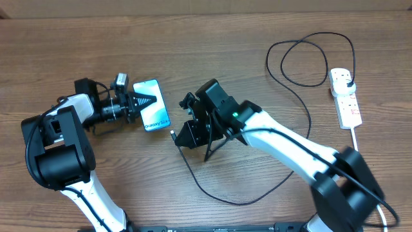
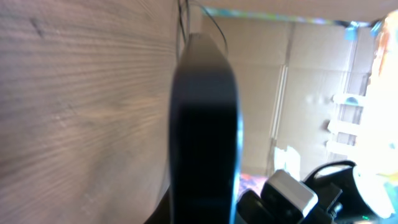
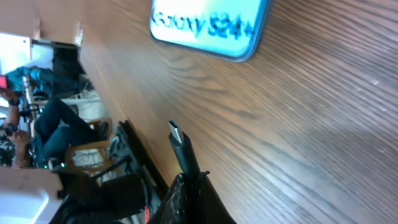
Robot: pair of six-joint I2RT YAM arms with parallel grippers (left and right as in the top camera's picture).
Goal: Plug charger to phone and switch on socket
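Now | slim dark-rimmed phone with glowing cyan screen point(image 1: 155, 116), long left edge apparently clamped in left claw point(image 1: 146, 101) | thin black charger cable point(image 1: 212, 193) pinched in right claw point(image 3: 189, 185), just behind metal connector tip point(image 3: 176, 133) | tip near phone's lettered short end, not touching, aimed roughly along phone's long axis.

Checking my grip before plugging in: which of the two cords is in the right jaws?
The thin black charger cable: the right gripper has its jaws closed just behind the connector tip. The thick white cord leaves the power strip, untouched.
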